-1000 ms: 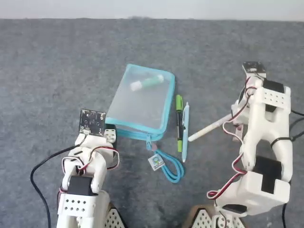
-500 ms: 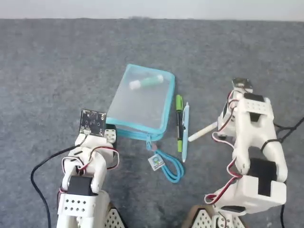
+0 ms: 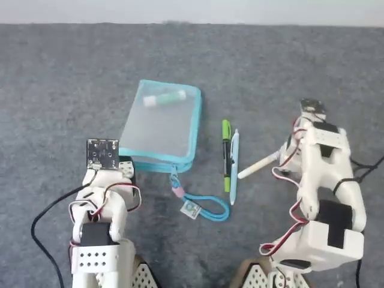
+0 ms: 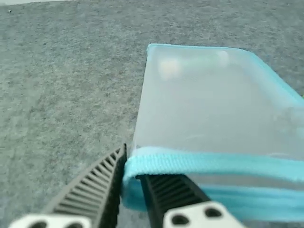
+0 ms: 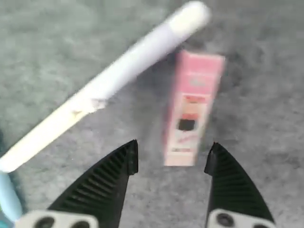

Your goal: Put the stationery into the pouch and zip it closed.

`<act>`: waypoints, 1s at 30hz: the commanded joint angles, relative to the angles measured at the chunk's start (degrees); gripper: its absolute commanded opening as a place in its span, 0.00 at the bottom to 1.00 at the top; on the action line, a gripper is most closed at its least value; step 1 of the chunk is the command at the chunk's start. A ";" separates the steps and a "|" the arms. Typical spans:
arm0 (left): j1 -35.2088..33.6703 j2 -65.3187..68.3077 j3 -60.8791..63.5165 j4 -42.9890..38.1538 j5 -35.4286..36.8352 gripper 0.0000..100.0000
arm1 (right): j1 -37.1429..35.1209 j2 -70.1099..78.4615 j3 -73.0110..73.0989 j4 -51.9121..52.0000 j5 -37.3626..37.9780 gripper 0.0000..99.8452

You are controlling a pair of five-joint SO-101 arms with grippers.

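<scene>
A translucent pouch (image 3: 159,129) with turquoise trim lies left of centre with a glue stick (image 3: 164,98) inside it. My left gripper (image 4: 130,183) is shut on the pouch's (image 4: 209,109) near corner. A green pen (image 3: 226,153) and a light blue pen (image 3: 233,165) lie side by side to its right. A white pen (image 3: 258,165) lies slanted beside them. My right gripper (image 5: 168,161) hangs open over a small pink box (image 5: 192,107), with the white pen (image 5: 104,85) just beside that box.
The pouch's blue strap (image 3: 207,207) with a small tag trails toward the front, between the two arm bases. Everything rests on a grey carpet-like surface (image 3: 72,72). A pale wall runs along the far edge.
The pouch has slid to the left with my left gripper on its corner, and the strap has trailed after it. The right arm came in leftward toward the white pen.
</scene>
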State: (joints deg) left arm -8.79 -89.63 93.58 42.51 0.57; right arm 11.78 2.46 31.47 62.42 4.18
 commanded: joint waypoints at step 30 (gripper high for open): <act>6.15 -0.70 -0.48 -2.81 -0.35 0.01 | -15.52 -30.55 0.62 17.27 13.54 0.01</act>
State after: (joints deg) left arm -5.89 -89.63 93.58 41.36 0.22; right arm 2.73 -17.76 32.09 75.87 14.37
